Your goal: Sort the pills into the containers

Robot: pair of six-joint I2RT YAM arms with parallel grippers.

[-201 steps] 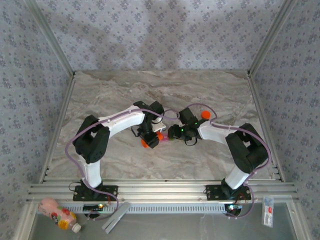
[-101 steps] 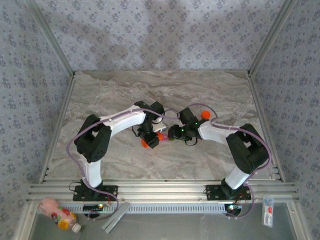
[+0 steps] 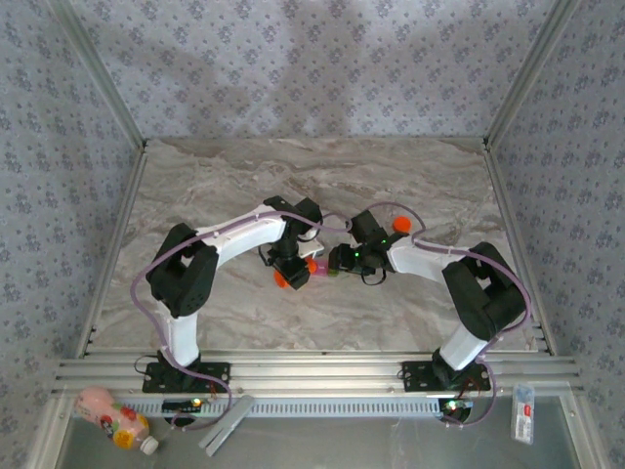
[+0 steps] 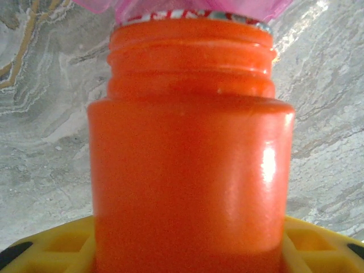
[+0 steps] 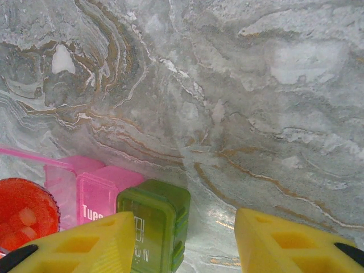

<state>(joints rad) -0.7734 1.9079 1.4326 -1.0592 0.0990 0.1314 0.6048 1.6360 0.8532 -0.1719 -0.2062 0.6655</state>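
Near the centre of the top view, the left pincer point(image 3: 290, 271) pinches the orange pill bottle point(image 3: 282, 279). The bottle is tipped on its side so its open mouth faces the pill case point(image 3: 323, 266) lying on the marble surface point(image 3: 195, 195). In the left wrist view, the bottle's threaded neck sits at the top of the frame, close against the translucent pink compartment point(image 4: 187, 7), apparently so pills slide across rather than scatter.

At the lower left of the right wrist view, pale pills point(image 5: 23, 219) show inside the bottle's mouth, beside that pink compartment. The green compartment point(image 5: 154, 219) next to it looks closed. The right pincer point(image 5: 185, 239) is spread, with bare surface between its tips. One yellow finger point(image 5: 85, 242) is at the green compartment, touching or just beside it, probably to brace the case. An orange cap point(image 3: 400, 224) lies apart, right of centre.
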